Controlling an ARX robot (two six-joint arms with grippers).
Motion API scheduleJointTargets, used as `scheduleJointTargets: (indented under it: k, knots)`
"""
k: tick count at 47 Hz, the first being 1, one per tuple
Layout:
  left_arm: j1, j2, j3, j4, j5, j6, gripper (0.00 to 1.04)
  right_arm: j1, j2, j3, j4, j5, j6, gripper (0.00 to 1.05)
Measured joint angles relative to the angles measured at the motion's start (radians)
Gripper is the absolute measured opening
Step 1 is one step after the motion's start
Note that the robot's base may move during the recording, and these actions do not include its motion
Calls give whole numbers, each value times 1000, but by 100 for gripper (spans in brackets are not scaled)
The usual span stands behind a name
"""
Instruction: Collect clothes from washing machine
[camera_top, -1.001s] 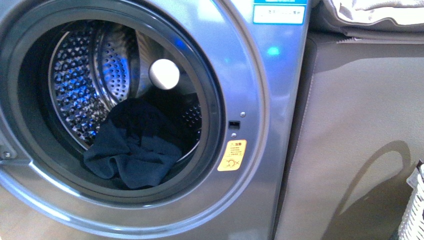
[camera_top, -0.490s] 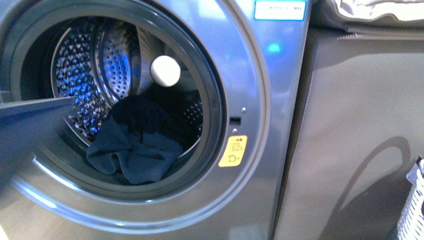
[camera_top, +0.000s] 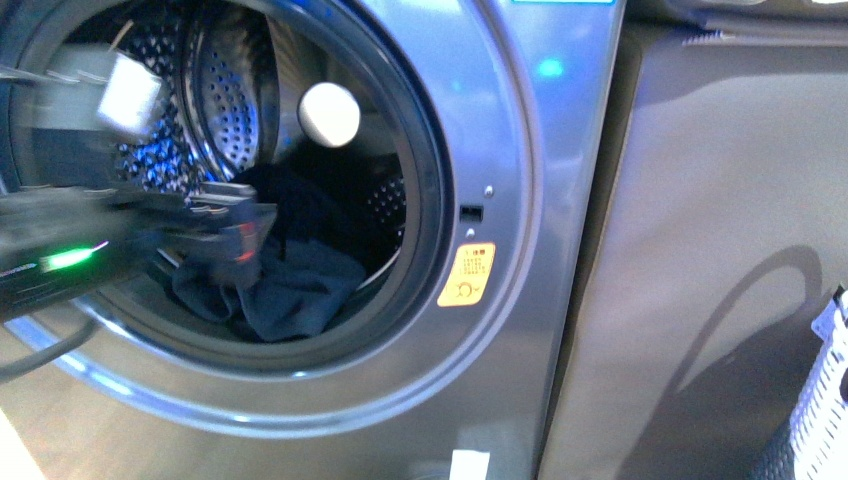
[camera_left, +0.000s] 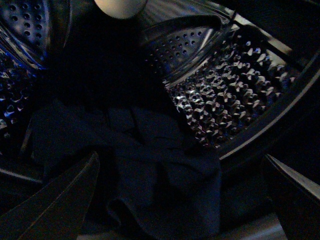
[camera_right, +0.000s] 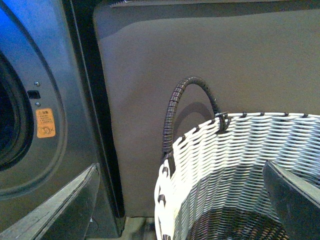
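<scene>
Glossy grey metal-look on washing machine (camera_top: 530, 180) front; drum (camera_left: 220, 105) shiny perforated steel; clothes (camera_top: 300, 295) soft matt cloth; basket (camera_right: 240, 160) rough white weave.

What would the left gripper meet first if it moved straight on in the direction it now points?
Most likely the clothes heaped in the washing machine; the open left gripper aims at them, though depth is unclear.

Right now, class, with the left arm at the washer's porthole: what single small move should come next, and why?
Probably ease the left gripper forward and down onto the clothes. Its fingers stand wide apart with nothing between them, and the dark fabric lies heaped just ahead, inside the washing machine.
</scene>
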Motion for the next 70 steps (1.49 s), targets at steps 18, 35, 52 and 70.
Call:
scheduleJointTargets:
  k: [18,35,52,70]
  knots:
    - [29,312,373,-158,-66,43,98,0,0,0,0,0,0,97]
    - [44,483,655,-358,-69,45,98,0,0,0,0,0,0,97]
    - [51,572,926,-746,40,-169,98,0,0,0,0,0,0,97]
    - [26,573,909,-855,-12,-7,98,0,0,0,0,0,0,97]
